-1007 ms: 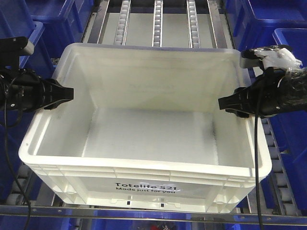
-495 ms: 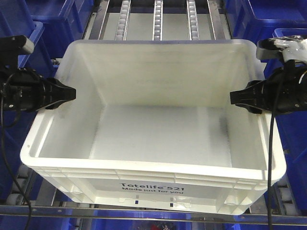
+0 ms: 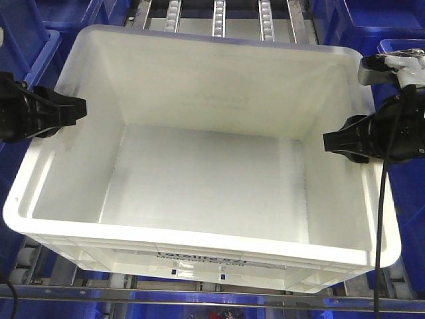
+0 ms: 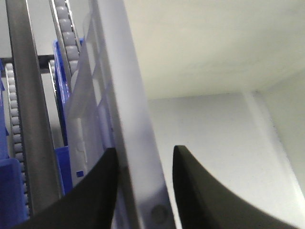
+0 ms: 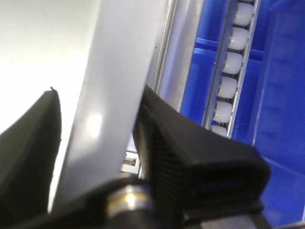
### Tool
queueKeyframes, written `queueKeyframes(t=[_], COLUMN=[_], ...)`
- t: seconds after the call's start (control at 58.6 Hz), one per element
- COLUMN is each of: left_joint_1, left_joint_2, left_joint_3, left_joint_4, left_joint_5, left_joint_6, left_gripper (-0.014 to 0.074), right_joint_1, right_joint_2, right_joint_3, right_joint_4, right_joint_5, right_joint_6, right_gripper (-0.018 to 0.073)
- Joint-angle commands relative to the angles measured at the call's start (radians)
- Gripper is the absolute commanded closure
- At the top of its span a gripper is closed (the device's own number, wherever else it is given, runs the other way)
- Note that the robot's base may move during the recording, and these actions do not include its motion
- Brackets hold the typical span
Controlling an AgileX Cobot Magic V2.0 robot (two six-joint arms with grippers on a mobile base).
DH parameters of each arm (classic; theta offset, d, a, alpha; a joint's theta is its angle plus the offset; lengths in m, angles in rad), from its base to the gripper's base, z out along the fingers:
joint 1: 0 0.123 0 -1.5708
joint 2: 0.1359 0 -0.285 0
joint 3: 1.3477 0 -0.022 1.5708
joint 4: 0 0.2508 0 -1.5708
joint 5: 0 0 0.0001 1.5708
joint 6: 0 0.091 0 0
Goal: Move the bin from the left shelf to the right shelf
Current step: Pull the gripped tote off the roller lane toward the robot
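Observation:
The bin (image 3: pixel 206 179), a large white plastic tote, fills most of the front view and tilts a little, its front print almost hidden under the rim. My left gripper (image 3: pixel 81 106) is shut on the bin's left wall rim. In the left wrist view that rim (image 4: pixel 138 119) runs between the two black fingers (image 4: pixel 100 191) of the left gripper (image 4: pixel 143 160). My right gripper (image 3: pixel 329 141) is shut on the right wall rim. The right wrist view shows this rim (image 5: pixel 119 71) pinched in the right gripper (image 5: pixel 100 124).
Dark blue bins stand on the left (image 3: pixel 26 40) and on the right (image 3: pixel 398 60). Roller tracks (image 3: pixel 219 16) run away behind the tote. A metal shelf rail (image 3: pixel 199 296) crosses the front below it.
The bin has risen toward the camera and looks larger, its near rim now covering the print. Both grippers stayed on the rims, the left one moving up and outward.

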Motion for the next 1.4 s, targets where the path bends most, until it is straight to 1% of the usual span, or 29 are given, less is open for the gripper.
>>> queueKeyframes(t=[0.0, 0.239, 0.341, 0.427, 0.546, 0.7, 0.819, 1.007, 1.382], left_joint_1=[-0.023, -0.023, -0.023, -0.023, -0.023, -0.023, -0.023, -0.023, -0.023], left_joint_2=[-0.048, -0.048, -0.048, -0.048, -0.048, -0.043, -0.030, -0.030, -0.029], left_joint_3=[-0.045, -0.045, -0.045, -0.045, -0.045, -0.045, -0.045, -0.045, -0.045], left_joint_4=[-0.124, -0.124, -0.123, -0.123, -0.123, -0.119, -0.096, -0.096, -0.096], left_joint_5=[0.072, 0.104, 0.106, 0.106, 0.108, 0.118, 0.135, 0.134, 0.125], left_joint_6=[0.025, 0.020, 0.020, 0.020, 0.019, 0.003, -0.001, -0.010, -0.019], left_gripper=[0.0603, 0.0603, 0.0603, 0.0603, 0.0603, 0.0603, 0.0603, 0.0603, 0.0603], right_joint_1=[0.008, 0.008, 0.008, 0.008, 0.008, 0.008, 0.008, 0.008, 0.008], right_joint_2=[-0.030, -0.030, -0.030, -0.030, -0.030, -0.030, -0.030, -0.030, -0.030], right_joint_3=[-0.041, -0.041, -0.041, -0.041, -0.041, -0.044, -0.066, -0.100, -0.100], right_joint_4=[0.071, 0.115, 0.173, 0.240, 0.294, 0.303, 0.303, 0.303, 0.300], right_joint_5=[-0.120, -0.117, -0.112, -0.106, -0.101, -0.106, -0.106, -0.102, -0.093], right_joint_6=[0.004, -0.004, -0.048, -0.108, -0.153, -0.155, -0.159, -0.162, -0.162], right_gripper=[0.0567, 0.0567, 0.0567, 0.0566, 0.0564, 0.0564, 0.0564, 0.0564, 0.0564])
